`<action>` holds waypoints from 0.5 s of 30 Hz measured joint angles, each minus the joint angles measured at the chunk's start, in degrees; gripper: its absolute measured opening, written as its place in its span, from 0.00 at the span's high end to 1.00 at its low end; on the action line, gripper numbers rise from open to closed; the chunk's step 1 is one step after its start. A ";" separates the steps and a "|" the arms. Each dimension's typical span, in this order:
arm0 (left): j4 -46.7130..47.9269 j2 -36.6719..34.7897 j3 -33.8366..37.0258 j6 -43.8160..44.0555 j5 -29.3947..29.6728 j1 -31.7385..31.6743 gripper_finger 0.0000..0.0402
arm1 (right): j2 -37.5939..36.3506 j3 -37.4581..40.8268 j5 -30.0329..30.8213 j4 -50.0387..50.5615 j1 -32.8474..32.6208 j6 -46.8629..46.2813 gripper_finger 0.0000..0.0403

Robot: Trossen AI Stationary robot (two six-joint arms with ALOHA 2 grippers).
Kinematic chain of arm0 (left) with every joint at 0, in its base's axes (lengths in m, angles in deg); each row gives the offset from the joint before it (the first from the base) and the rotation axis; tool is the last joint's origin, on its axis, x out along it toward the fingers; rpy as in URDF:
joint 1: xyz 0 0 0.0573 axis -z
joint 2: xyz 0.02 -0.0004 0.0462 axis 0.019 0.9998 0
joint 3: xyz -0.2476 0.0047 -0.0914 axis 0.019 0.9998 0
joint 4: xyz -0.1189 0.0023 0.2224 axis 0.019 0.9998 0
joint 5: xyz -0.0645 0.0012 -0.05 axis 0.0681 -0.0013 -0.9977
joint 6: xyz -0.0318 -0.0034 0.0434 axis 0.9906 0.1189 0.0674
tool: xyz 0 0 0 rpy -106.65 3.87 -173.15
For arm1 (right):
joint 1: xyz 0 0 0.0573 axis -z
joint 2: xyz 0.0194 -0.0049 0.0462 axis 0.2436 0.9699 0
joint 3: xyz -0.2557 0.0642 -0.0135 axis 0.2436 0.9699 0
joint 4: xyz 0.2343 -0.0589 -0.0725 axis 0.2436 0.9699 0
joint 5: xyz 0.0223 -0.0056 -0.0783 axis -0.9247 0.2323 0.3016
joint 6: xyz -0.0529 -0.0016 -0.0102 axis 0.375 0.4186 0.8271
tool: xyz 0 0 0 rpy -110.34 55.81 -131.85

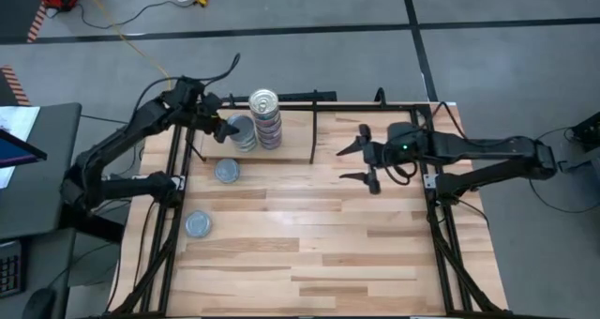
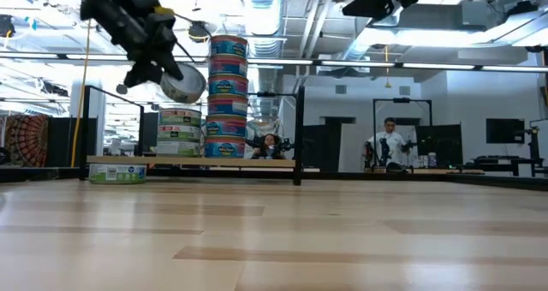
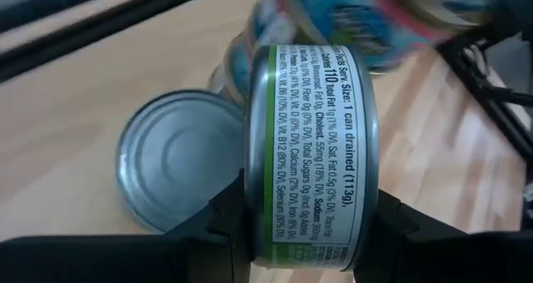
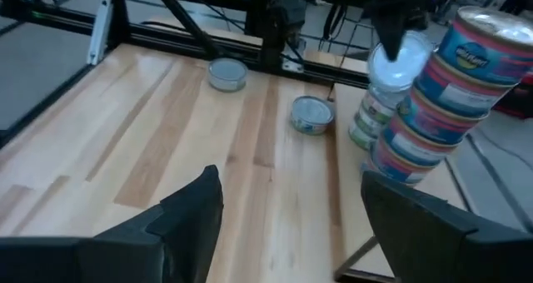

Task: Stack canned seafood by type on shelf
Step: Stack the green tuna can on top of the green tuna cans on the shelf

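The left end effector (image 3: 308, 233) is clamped on a green-label tin (image 3: 310, 150), held on edge, just above and beside the short stack (image 2: 179, 131). That stack stands on the shelf (image 1: 291, 150) left of the tall stack (image 1: 266, 119), so the tin must tip flat and descend. Two loose tins (image 1: 226, 172) lie on the tabletop (image 1: 328, 253) nearer than the short stack. Right end effector (image 1: 361, 162) waits apart, empty, right of the tall stack.

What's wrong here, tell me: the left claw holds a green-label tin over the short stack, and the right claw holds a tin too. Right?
Only the second part is wrong. The right claw is open and empty, as the right wrist view shows. The left claw does grip a green-label tin above the short stack, beside the tall stack.
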 joint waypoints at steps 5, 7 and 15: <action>-0.73 4.52 0.00 0.43 -1.82 -1.07 0.66 | -0.25 0.00 0.04 0.07 2.77 2.53 0.23; -0.86 5.81 0.00 0.17 -2.68 -1.34 0.66 | -0.14 0.00 0.07 0.25 4.37 3.11 0.23; -2.37 6.80 -0.07 0.01 -3.53 -2.22 0.66 | 1.17 0.00 -2.41 0.64 9.71 3.63 0.23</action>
